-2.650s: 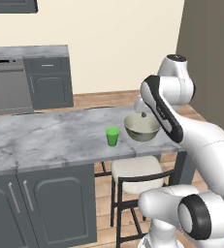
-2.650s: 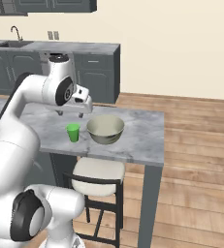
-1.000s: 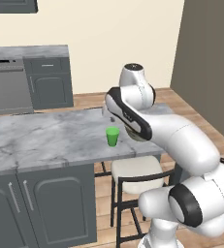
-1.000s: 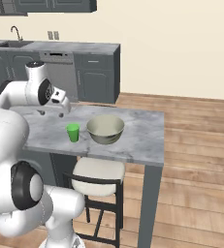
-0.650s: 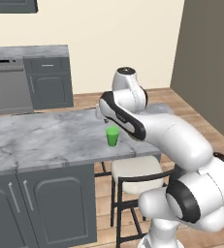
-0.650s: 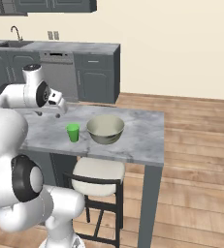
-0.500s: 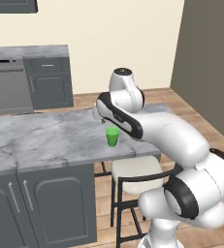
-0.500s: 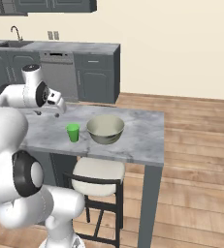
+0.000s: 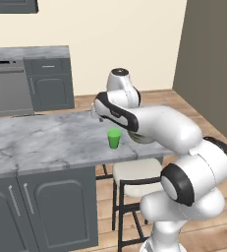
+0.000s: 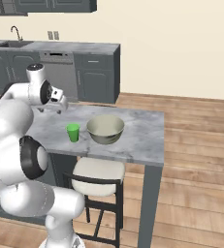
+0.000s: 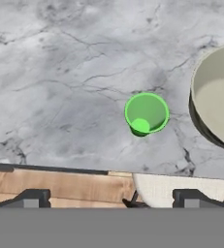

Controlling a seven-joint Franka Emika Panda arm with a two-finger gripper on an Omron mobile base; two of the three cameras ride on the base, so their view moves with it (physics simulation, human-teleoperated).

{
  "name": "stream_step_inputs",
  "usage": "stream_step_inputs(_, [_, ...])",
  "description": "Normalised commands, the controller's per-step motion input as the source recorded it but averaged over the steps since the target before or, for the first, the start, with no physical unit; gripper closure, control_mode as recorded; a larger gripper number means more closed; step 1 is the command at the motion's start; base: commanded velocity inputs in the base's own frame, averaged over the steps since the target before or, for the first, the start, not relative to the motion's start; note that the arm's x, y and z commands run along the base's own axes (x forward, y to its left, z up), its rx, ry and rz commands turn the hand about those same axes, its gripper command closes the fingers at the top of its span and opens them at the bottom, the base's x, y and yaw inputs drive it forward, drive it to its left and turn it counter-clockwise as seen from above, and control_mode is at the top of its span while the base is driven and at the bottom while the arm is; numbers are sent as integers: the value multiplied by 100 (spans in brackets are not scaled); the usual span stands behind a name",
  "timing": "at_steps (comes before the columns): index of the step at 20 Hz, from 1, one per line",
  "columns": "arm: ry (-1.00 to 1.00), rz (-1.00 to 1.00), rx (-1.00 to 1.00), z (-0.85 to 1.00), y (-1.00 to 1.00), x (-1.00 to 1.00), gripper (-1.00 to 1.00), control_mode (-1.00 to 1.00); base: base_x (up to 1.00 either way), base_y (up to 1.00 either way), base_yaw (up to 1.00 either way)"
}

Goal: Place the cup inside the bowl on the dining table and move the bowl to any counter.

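The small bright green handleless cup (image 11: 146, 113) stands upright on the long grey-white marbled dining desk (image 10: 137, 135), near its front edge, just left of the wide metallic grey bowl (image 10: 105, 129) with the cream inside; the two are close but apart, and a white-seated stool (image 10: 97, 170) sits under the edge below them. The white arm's gripper (image 10: 49, 107) hangs above the desk, left of and beyond the cup, its jaws spread wide and empty, and the hand view looks almost straight down into the cup's mouth. The step in hand looks like the approach for the pick: to do it well, the gripper should centre over the cup so one fingertip passes on each side of the wall, descend squarely so neither tip clips the rim and tips it, and keep clear of the bowl's rim on the right. Compared with a couple of seconds ago, the arm has swung from above the bowl leftward, past the cup; cup and bowl have not shifted.
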Motion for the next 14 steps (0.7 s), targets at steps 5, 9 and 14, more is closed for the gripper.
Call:
stream_step_inputs(5, [0,2,0,-9,0,25,-100,-100,0,0,0])
stream_step_inputs(9, [0,1,-6,-5,0,16,-100,-100,0,0,0])
stream_step_inputs(14, [0,4,-7,-14,0,5,-100,-100,0,0,0])
